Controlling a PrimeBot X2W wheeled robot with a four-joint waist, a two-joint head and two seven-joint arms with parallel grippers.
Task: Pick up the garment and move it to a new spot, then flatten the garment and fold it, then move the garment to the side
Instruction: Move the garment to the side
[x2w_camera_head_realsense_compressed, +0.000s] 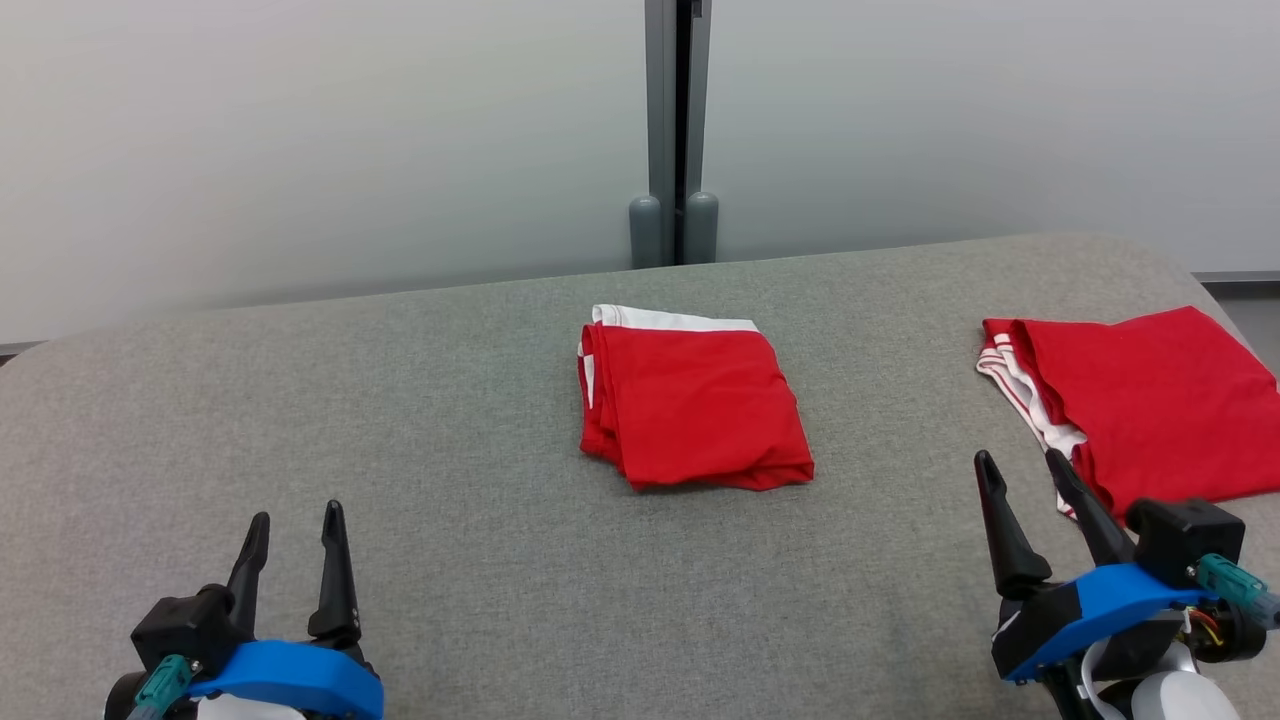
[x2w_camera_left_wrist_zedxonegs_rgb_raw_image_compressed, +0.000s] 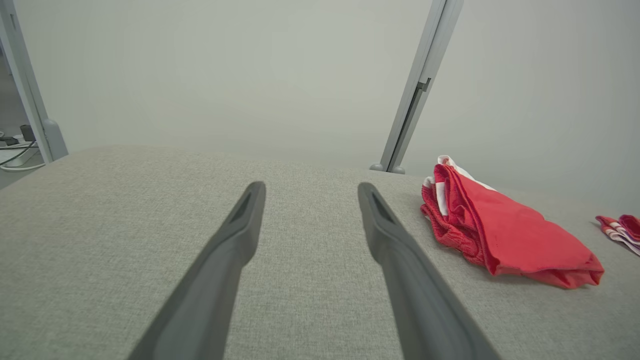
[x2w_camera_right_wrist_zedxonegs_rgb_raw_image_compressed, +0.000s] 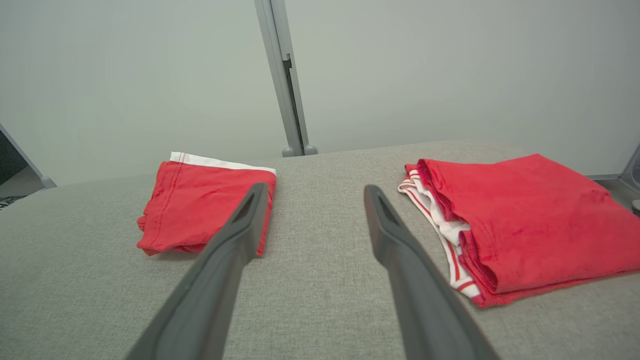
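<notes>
Our left gripper (x2w_camera_head_realsense_compressed: 297, 512): fingers spread wide, nothing held, over bare table (x2w_camera_head_realsense_compressed: 420, 400), well left of the post (x2w_camera_head_realsense_compressed: 677, 130) on the near side. Our right gripper (x2w_camera_head_realsense_compressed: 1019, 456): equally wide, empty, right of the post, just beside the second garment (x2w_camera_head_realsense_compressed: 1150, 395). We note the garment (x2w_camera_head_realsense_compressed: 695, 405), red with a white band, folded, straight before the post, apart from both grippers. Second garment also folded, farther right of the post.
</notes>
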